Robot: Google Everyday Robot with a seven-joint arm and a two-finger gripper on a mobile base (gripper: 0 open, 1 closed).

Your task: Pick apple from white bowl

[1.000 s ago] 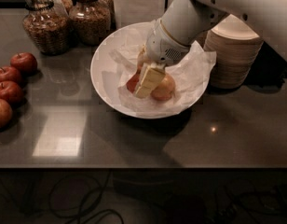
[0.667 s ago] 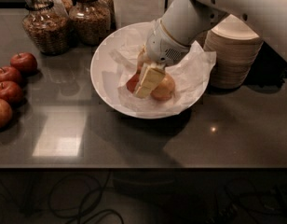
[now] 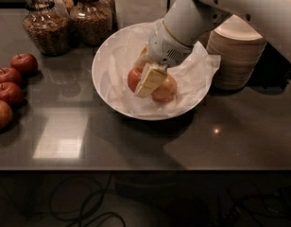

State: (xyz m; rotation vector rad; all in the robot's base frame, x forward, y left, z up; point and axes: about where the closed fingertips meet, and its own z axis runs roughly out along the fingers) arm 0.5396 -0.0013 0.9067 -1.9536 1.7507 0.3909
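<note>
Sitting low inside the white bowl (image 3: 136, 111) | my gripper (image 3: 148, 82) lies across the apple (image 3: 167, 90), touching it from above | apple directly underneath | clasped or not: cannot tell

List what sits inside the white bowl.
Crinkled white paper lines the white bowl; two apples lie on it with the gripper down over them. What the gripper and paper cover is hidden.
</note>
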